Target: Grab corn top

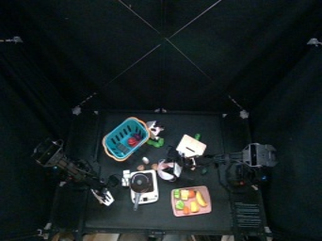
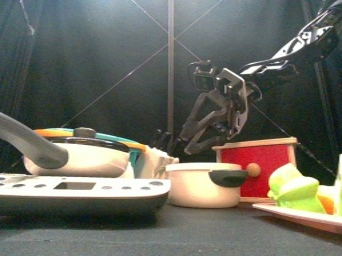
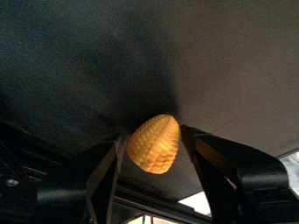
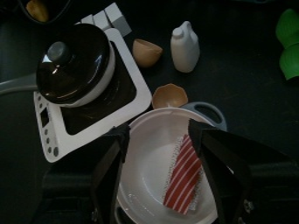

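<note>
Our left gripper (image 3: pixel 149 156) has its two jaws closed on the corn (image 3: pixel 155 144), a small yellow-orange kernelled piece pinched at its broad end with the pointed tip standing clear beyond the jaws. Behind it we see only dark cloth, so we judge the piece is resting on the table rather than held up off it; where on the table it lies we cannot tell, since the overhead view shows the left arm only near the table's left edge and the corn is too small to find there.

Our right gripper (image 4: pixel 172 175) hovers directly over a white pot (image 4: pixel 158 166) with a red-and-white striped strip (image 4: pixel 181 175) lying inside. Its jaws stand apart on either side of the pot and grip nothing. Beside the pot sits a toy stove carrying a black lidded pan (image 4: pixel 73 68), and beyond them a white bottle (image 4: pixel 184 46) and two tan shell-like pieces, the nearer one (image 4: pixel 170 94) touching the pot's rim.

From the front, the right arm hangs above the white pot (image 2: pixel 207 186) and in front of a red box (image 2: pixel 261 165), near the table's middle. The teal basket (image 1: pixel 123 137) sits toward the back left and the pink tray (image 1: pixel 190 200) at the front edge.

With the grasp apparently secure, we judge the task is essentially done.
</note>
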Controlling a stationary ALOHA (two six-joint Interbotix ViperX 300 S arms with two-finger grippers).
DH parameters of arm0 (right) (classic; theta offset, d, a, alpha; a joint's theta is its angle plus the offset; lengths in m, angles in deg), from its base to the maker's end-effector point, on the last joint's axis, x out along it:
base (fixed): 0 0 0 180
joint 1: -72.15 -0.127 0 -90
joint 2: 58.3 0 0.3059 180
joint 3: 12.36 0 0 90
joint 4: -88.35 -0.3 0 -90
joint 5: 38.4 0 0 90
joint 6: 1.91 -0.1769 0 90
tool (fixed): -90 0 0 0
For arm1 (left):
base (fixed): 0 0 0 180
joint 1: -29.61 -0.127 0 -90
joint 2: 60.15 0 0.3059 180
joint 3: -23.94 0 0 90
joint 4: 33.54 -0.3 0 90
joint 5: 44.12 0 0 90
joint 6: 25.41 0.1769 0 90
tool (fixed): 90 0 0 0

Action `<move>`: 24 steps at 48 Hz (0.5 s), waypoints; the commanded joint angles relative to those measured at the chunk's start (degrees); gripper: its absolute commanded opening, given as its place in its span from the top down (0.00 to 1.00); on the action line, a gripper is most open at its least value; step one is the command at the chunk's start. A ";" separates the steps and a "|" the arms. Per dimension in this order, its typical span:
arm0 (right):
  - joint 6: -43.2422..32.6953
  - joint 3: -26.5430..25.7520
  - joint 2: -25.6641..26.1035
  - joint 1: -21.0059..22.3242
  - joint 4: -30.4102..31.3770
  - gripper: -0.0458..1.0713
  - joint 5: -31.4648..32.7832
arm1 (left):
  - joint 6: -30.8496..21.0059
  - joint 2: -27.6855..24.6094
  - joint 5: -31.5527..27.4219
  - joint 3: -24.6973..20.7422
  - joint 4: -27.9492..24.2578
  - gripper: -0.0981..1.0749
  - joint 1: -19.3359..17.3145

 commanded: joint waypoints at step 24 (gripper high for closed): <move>0.00 -1.58 0.97 0.26 -0.18 0.16 -0.18 | 0.26 2.02 0.70 -0.97 -0.62 0.40 0.09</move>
